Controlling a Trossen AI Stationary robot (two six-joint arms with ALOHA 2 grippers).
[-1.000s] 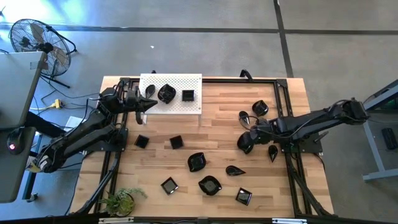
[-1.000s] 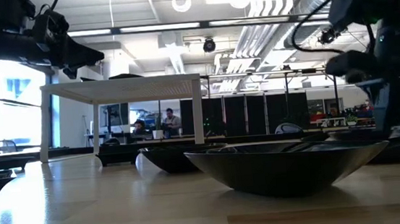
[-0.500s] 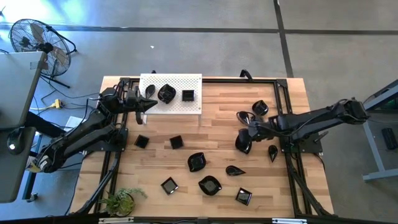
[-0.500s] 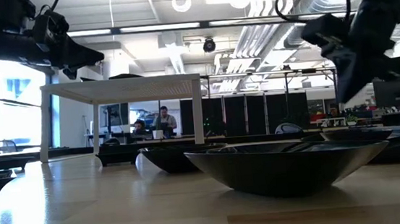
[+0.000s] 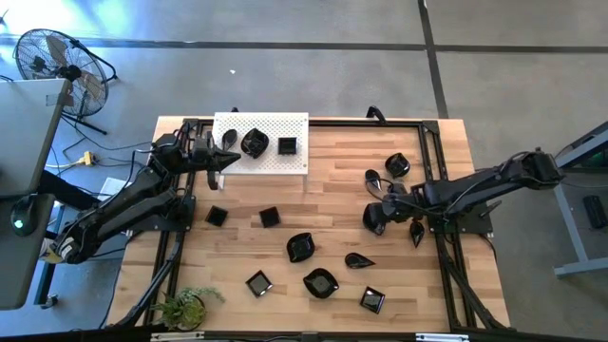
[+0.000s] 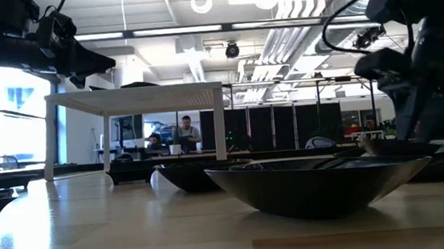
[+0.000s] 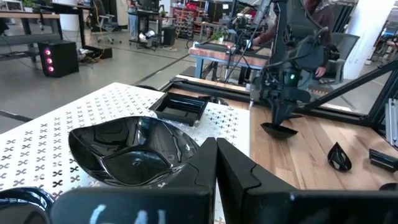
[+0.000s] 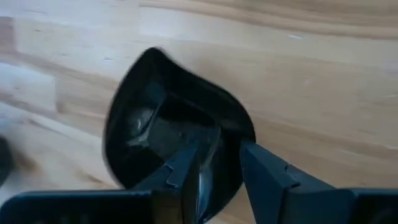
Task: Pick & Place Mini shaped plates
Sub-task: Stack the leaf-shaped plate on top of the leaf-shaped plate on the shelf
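1. While the teardrop plate (image 8: 177, 155) sits on the wood at the table's right, we note the right gripper (image 8: 214, 168) on it: one finger inside the bowl, the other outside, the rim in the narrow gap between them. We judge it part open around the rim.
2. From above, that plate (image 5: 376, 219) lies just below two others (image 5: 391, 169) and near a small leaf dish (image 5: 417, 232).
3. Change: half a second ago the right gripper (image 5: 385, 211) and plate sat a little further left, and the level view showed the arm tilted and up; now it has swung back down, low over the wood (image 6: 404, 137). A second ago it stood much as now. We read this as a trial lift or a re-seat, so the pick is not yet secure.
4. Three plates already rest on the white board (image 5: 296, 161): a leaf (image 5: 228, 141), a wavy one (image 5: 254, 143), a square (image 5: 287, 145).
5. Seven more plates lie scattered across the table's middle and near edge (image 5: 302, 248).
6. The left gripper (image 5: 220, 159) hangs at the board's left edge, fingers pressed together, empty; its wrist view looks over the wavy plate (image 7: 134, 149).
7. Our judgement: most of the task is left.
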